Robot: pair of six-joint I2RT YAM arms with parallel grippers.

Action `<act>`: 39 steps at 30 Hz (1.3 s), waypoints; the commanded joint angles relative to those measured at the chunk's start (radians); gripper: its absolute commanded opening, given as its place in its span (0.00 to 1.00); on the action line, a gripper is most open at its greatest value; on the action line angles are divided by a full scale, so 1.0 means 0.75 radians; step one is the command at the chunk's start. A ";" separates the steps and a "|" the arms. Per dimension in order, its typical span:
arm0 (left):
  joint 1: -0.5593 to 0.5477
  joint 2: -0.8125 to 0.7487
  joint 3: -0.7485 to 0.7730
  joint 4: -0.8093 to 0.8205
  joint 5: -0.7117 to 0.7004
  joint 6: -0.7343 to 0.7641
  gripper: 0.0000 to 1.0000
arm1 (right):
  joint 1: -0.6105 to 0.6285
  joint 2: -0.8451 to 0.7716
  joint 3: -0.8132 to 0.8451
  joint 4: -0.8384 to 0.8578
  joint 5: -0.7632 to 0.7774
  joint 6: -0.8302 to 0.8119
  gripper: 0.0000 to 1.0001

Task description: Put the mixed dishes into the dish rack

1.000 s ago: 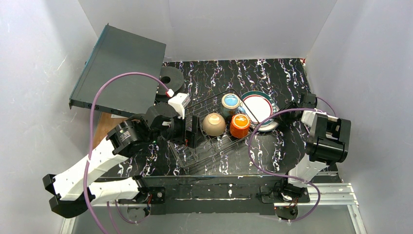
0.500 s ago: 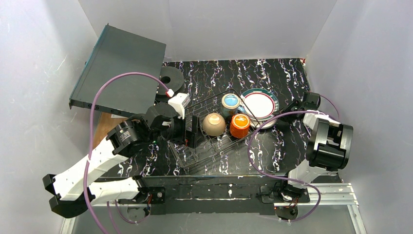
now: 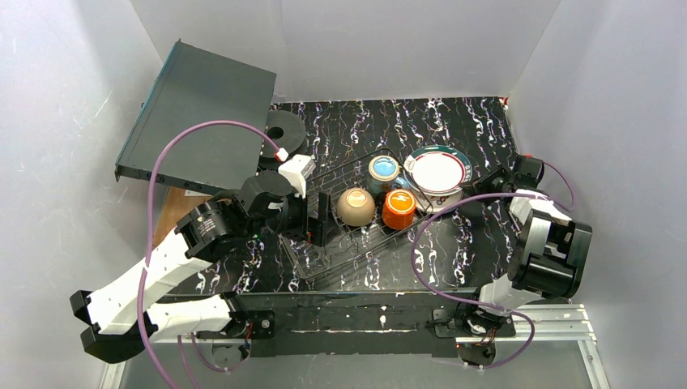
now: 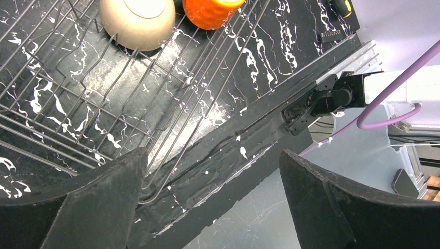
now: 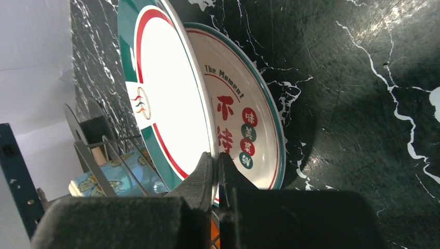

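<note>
The wire dish rack holds the cream bowl, the orange cup and the blue mug. My right gripper is shut on the rim of the green-and-red rimmed plate. It holds the plate tilted on edge at the rack's right end; the pinch shows in the right wrist view. The red-patterned plate lies flat on the table beneath it. My left gripper is open and empty over the rack's left part, with the bowl and cup beyond it.
A flat grey-black box leans at the back left, with a black spool beside it. A yellow-handled screwdriver lies near the table's front edge. Purple cables loop over both arms.
My right gripper has raised the green-and-red rimmed plate off the red-patterned plate and tilted it more upright, while the right arm shifted right and slightly to the front. The left arm has not moved.
</note>
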 commanded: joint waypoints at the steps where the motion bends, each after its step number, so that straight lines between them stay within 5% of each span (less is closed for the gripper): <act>1: 0.006 -0.022 0.002 -0.005 -0.002 0.011 0.98 | -0.023 -0.090 0.009 0.122 -0.094 0.068 0.01; 13: 0.006 -0.009 -0.017 0.028 0.006 -0.014 0.98 | -0.023 -0.221 0.209 0.159 -0.256 0.283 0.01; 23: 0.046 0.076 0.141 -0.033 -0.010 0.018 0.98 | 0.170 -0.219 0.410 -0.021 -0.318 0.269 0.01; 31: 0.301 0.090 0.111 0.135 0.282 -0.118 0.98 | 0.389 -0.260 0.491 -0.092 -0.363 0.276 0.01; 39: 0.407 0.083 -0.070 0.528 0.264 -0.405 0.98 | 0.533 -0.309 0.524 -0.133 -0.468 0.287 0.01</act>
